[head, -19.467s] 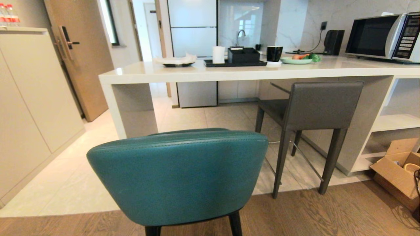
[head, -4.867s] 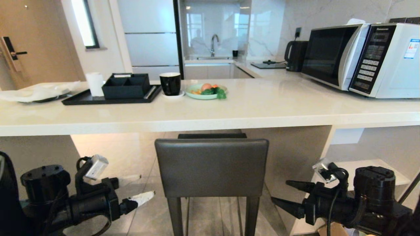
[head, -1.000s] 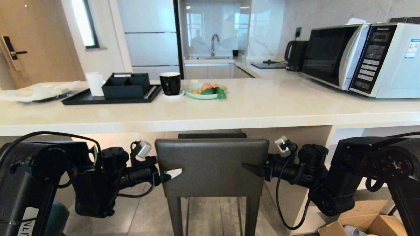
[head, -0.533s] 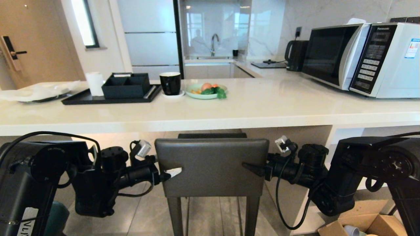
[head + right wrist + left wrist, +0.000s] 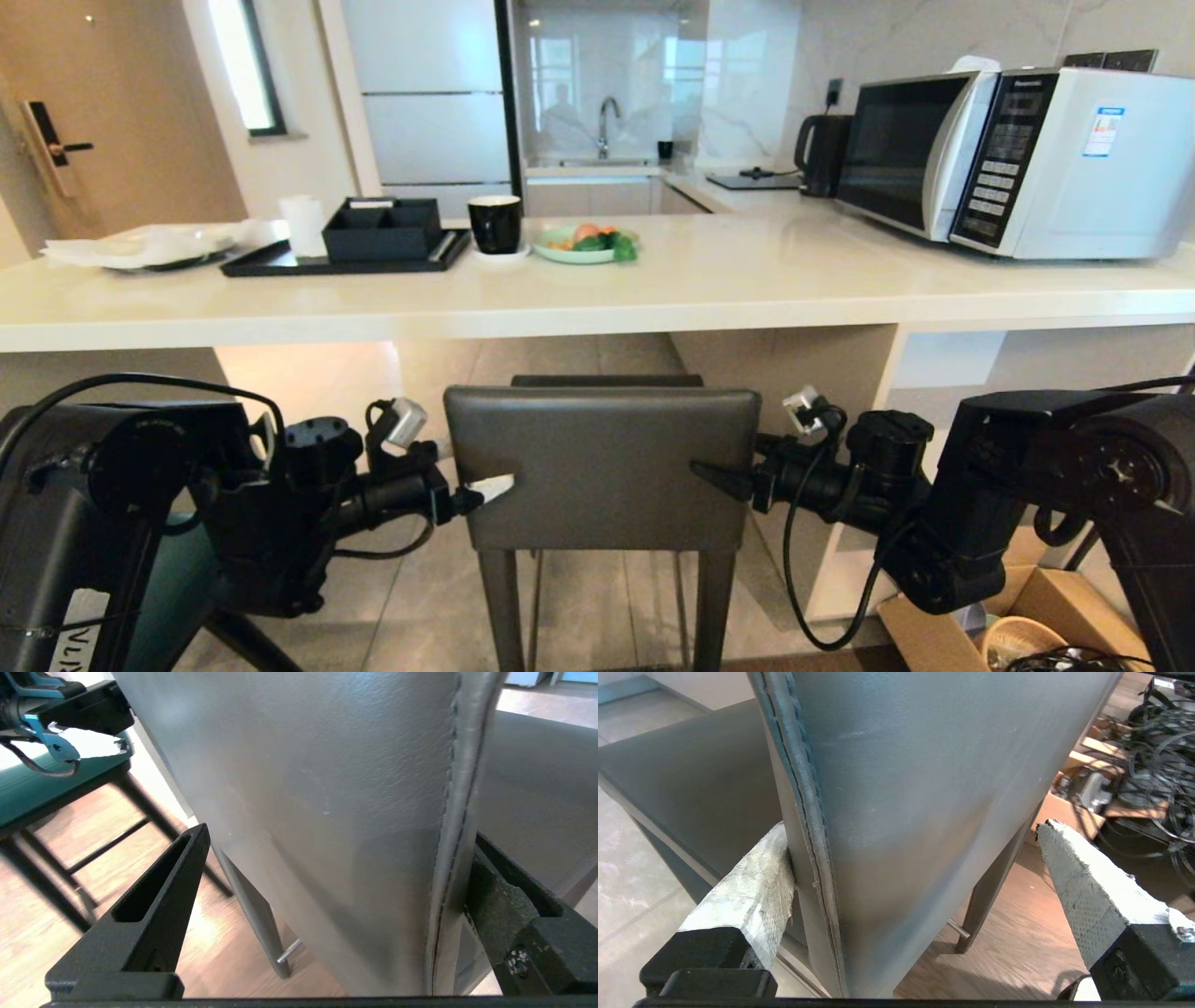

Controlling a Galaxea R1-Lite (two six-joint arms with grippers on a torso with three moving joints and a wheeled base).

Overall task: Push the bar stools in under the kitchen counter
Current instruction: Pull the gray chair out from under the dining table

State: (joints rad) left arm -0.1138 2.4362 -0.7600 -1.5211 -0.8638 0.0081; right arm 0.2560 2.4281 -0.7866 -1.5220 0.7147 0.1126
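Head view first: the dark grey stool (image 5: 602, 467) stands square to the camera with its back just below the front edge of the kitchen counter (image 5: 597, 303), its seat reaching in under the slab. The left gripper (image 5: 481, 490) sits at the left edge of the stool's backrest and the right gripper (image 5: 719, 478) at the right edge, each with its fingers spread wide astride that edge rather than clamped. A sliver of the teal stool (image 5: 182, 588) shows low down behind the left arm. On the counter stand a black tray (image 5: 345, 261), a black cup (image 5: 495, 224), a green plate of food (image 5: 583, 247) and a microwave (image 5: 1008, 163).

Left wrist view: the backrest's edge runs between the two white-wrapped fingers (image 5: 756, 891); one lies against the front face, the other stands apart from the rear.

Right wrist view: the black fingers (image 5: 154, 905) likewise straddle the backrest, one apart from its rear face.
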